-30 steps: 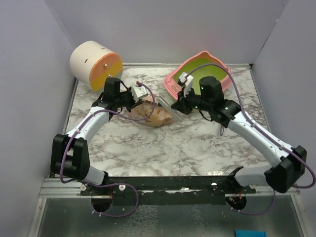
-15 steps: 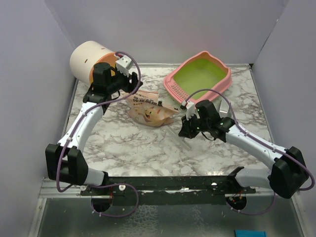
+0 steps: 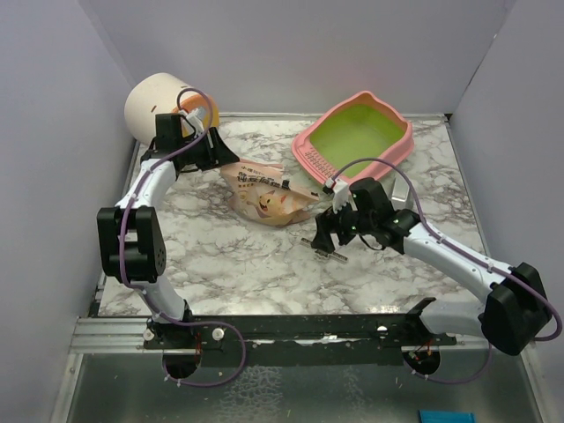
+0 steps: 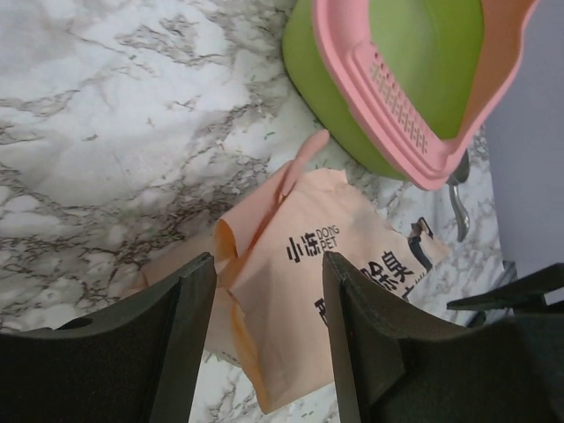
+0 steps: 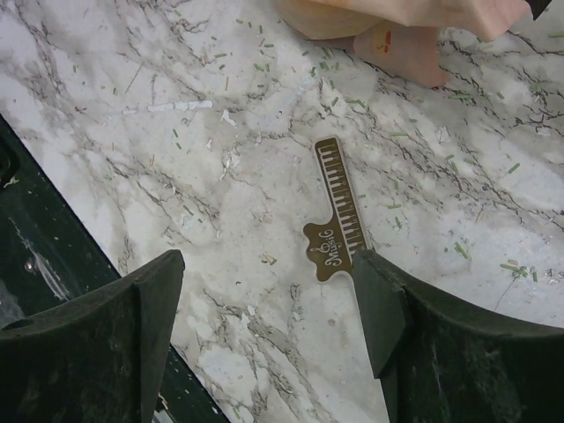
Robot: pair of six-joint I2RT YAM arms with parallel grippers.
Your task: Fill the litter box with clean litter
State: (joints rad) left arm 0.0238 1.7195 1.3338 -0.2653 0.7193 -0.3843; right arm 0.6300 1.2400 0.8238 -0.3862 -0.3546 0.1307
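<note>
Pink plastic rounded litter box [image 3: 357,137], lime-green inside, sits well beyond the right claw [image 3: 322,236]. Only its green floor shows in it. Left claw [image 4: 269,352] has its fingers apart with nothing clamped, and under it lies the crinkled peach-pink paper bag [image 4: 308,291]. The bag's contents can't be made out.

Right claw is spread wide and grips nothing. Small brown piano-key clip [image 5: 337,216] lies on the white marble table [image 3: 247,264], just beside one finger. Greyish-green litter granules [image 5: 328,64] are scattered ahead of that claw, near the bag. Cream-and-orange cylinder [image 3: 159,106] is behind the left claw, partly hidden by the arm. Grey metal scoop [image 4: 458,198] is in front of the box, partly hidden by the right arm.
</note>
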